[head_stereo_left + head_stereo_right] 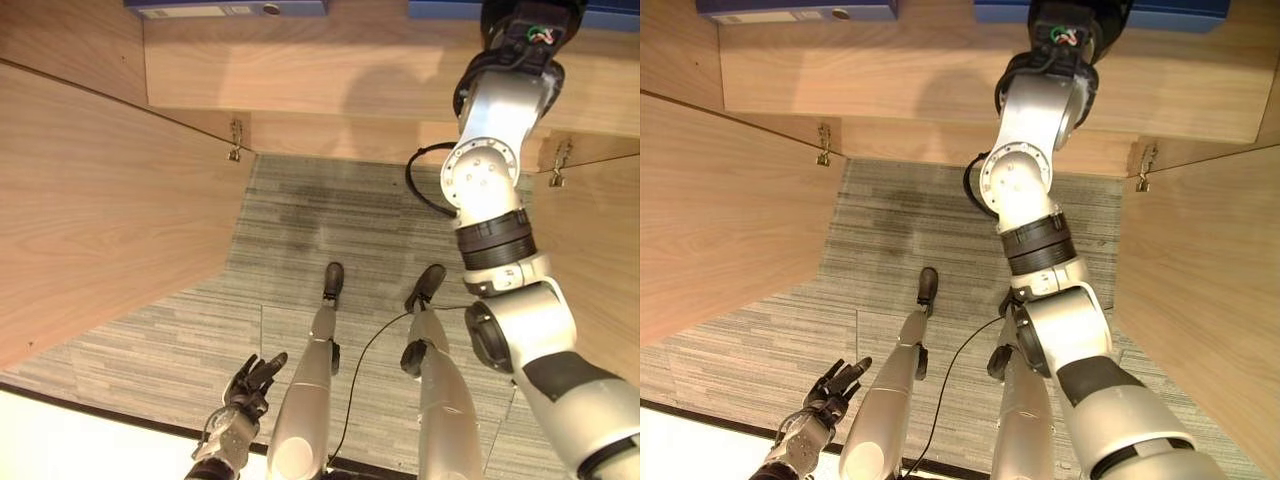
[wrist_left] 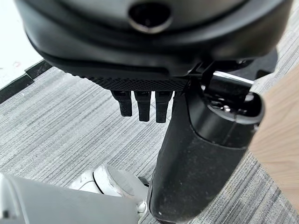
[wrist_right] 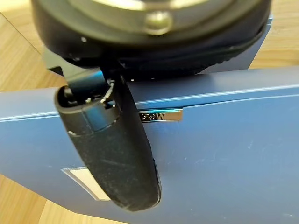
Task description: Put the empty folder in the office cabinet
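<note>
Your right hand (image 3: 112, 154) is raised to the wooden cabinet shelf (image 1: 330, 70), its thumb laid flat across the blue folder (image 3: 224, 154). Its fingers are hidden behind the folder, so you cannot tell their closure. A second blue folder (image 1: 225, 8) lies further left. Your left hand (image 1: 250, 385) hangs low over the grey carpet (image 1: 330, 220), fingers relaxed and apart.

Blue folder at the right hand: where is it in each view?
Left eye view: blue folder at the top edge, right of centre.
Right eye view: top edge, right of centre.
Left wrist view: left hand over grey carpet.
Right wrist view: across the picture, under the right hand.
Shared landmark: the wooden shelf bordering the folder.
</note>
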Available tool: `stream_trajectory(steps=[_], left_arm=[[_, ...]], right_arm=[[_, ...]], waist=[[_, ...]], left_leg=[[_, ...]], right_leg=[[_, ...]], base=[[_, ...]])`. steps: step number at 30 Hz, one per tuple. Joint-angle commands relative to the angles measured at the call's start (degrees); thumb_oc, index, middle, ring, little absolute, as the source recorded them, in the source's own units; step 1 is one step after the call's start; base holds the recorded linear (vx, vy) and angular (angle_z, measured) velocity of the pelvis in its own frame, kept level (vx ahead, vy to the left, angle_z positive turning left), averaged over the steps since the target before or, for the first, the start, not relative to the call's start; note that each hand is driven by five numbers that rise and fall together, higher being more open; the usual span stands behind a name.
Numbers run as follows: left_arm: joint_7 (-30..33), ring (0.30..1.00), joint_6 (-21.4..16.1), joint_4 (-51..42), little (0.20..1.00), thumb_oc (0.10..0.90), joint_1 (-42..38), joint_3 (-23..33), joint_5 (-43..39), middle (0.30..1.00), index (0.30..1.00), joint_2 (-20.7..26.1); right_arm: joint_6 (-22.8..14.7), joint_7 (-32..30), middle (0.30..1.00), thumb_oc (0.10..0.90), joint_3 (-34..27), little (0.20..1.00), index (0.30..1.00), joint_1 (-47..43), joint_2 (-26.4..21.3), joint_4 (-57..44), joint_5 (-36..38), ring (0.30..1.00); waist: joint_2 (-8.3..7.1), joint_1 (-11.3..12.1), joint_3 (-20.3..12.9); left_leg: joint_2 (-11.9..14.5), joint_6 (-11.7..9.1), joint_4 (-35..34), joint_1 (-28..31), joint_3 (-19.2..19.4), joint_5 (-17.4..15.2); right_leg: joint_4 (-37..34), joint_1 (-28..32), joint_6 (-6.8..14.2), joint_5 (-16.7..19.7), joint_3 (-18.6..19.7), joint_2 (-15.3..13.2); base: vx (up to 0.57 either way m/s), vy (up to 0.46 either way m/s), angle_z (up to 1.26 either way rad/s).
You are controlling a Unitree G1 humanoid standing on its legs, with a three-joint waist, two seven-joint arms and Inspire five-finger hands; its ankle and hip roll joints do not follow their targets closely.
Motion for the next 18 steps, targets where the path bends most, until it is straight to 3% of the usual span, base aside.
stream_trajectory(steps=[1,2,3,18], left_arm=[[0.92,0.900,-0.61,2.83,0.900,0.800,6.45,-1.09,1.70,0.900,0.900,6.78],[0.88,0.900,-0.60,2.93,0.900,0.800,6.40,-1.12,1.73,0.900,0.900,6.80],[0.88,0.900,-0.67,3.02,0.900,0.800,6.47,-1.16,1.68,0.900,0.900,6.77],[1.30,0.900,-0.79,3.77,0.900,0.800,6.37,-0.60,2.09,0.900,0.900,5.44]], right_arm=[[-1.01,3.66,0.300,0.400,3.02,0.300,0.300,-8.21,-0.11,0.02,-4.16,0.300],[-0.79,3.79,0.573,0.582,3.18,0.573,0.573,-8.19,-0.30,0.14,-4.06,0.573],[-0.87,3.92,0.900,0.800,3.22,0.900,0.900,-8.21,-0.26,0.00,-3.96,0.900],[-4.65,1.94,0.900,0.800,-1.01,0.900,0.900,-3.77,1.83,-5.48,-5.02,0.900]], waist=[[-0.69,0.36,-5.56],[-0.68,0.41,-5.54],[-0.68,0.42,-5.53],[0.21,-0.22,-5.62]], left_leg=[[1.14,-0.15,-1.73,2.37,-1.64,-6.94],[1.09,-0.15,-1.66,2.26,-1.65,-6.96],[1.07,-0.15,-1.57,2.16,-1.60,-6.96],[0.05,0.52,0.07,1.45,-1.20,-8.36]], right_leg=[[1.13,-0.40,7.87,-6.90,3.58,-0.52],[1.16,-0.49,7.84,-6.92,3.62,-0.51],[1.20,-0.56,7.87,-6.89,3.58,-0.56],[1.90,-0.86,8.02,-7.27,4.44,-1.17]], base=[[0.00,0.000,0.00],[0.00,0.000,0.00],[0.00,0.000,0.00],[0.00,0.001,0.00]])
